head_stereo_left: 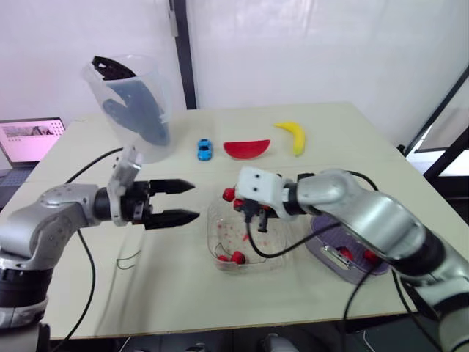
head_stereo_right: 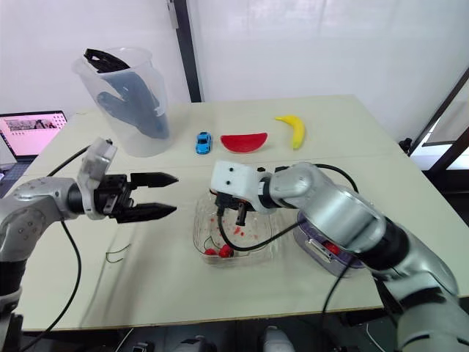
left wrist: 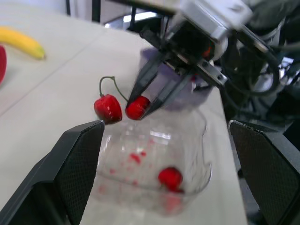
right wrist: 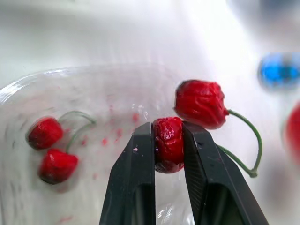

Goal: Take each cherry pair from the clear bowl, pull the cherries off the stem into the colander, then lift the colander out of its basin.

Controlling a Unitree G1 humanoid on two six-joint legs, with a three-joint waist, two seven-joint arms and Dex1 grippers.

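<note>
right gripper (right wrist: 168, 135) clamped on one cherry (right wrist: 168, 152) of a pair, its twin (right wrist: 200, 103) hanging by the stem beside it, above the bowl (head_stereo_left: 277, 253) | left gripper (head_stereo_left: 196, 200) fingers apart, just left of the bowl | second pair (head_stereo_left: 233, 257) lying in the bowl | colander (head_stereo_left: 322, 253) right of the bowl on the bench (head_stereo_left: 183, 293), red bits inside, probably cherries

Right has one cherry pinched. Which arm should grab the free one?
Left. The left gripper is open, empty and aimed at the free cherry; the right gripper is shut on the held cherry of that pair.
</note>
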